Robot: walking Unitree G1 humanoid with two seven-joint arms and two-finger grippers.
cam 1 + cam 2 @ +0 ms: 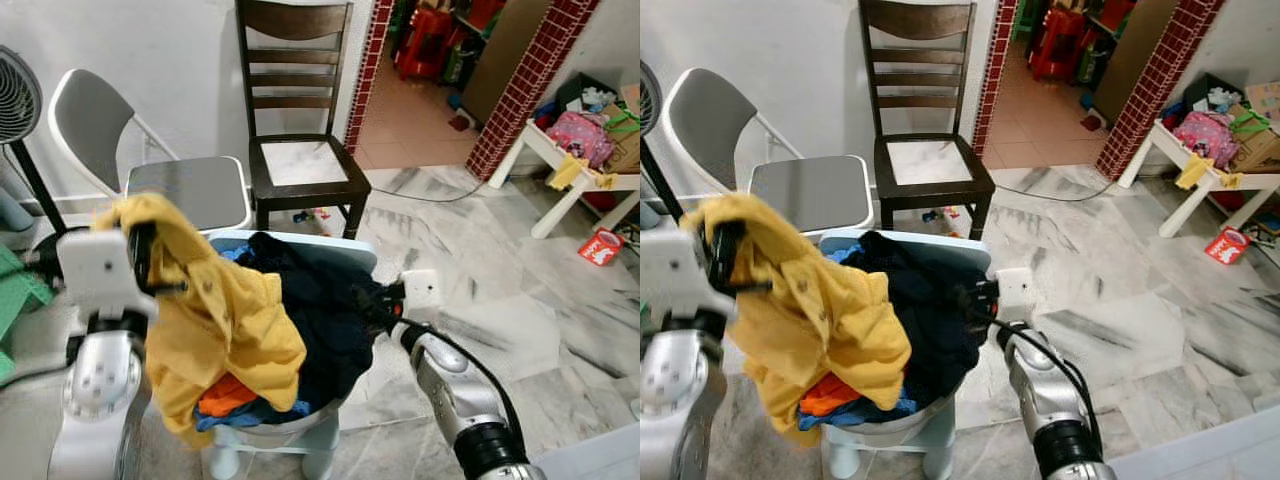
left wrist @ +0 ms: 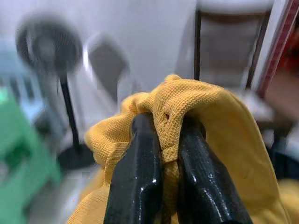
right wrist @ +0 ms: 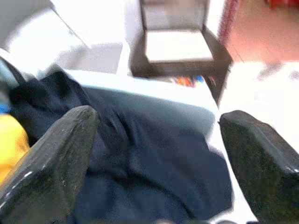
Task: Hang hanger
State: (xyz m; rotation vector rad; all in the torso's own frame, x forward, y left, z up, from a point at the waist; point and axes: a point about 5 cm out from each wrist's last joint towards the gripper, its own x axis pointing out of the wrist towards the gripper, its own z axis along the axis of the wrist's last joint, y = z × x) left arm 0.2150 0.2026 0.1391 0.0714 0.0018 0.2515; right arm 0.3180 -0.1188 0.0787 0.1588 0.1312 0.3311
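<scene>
Yellow shirt (image 2: 196,116) between left end effector (image 2: 170,154) fingers.

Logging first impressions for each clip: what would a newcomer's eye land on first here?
First, the yellow shirt, lifted at the robot's left with a fold pinched in the left gripper, its jaws shut on the cloth. Next, the heap of dark clothes on the pale blue stool just ahead, where the right gripper hovers with jaws wide open. Behind stand a dark wooden chair and a grey folding chair.
</scene>
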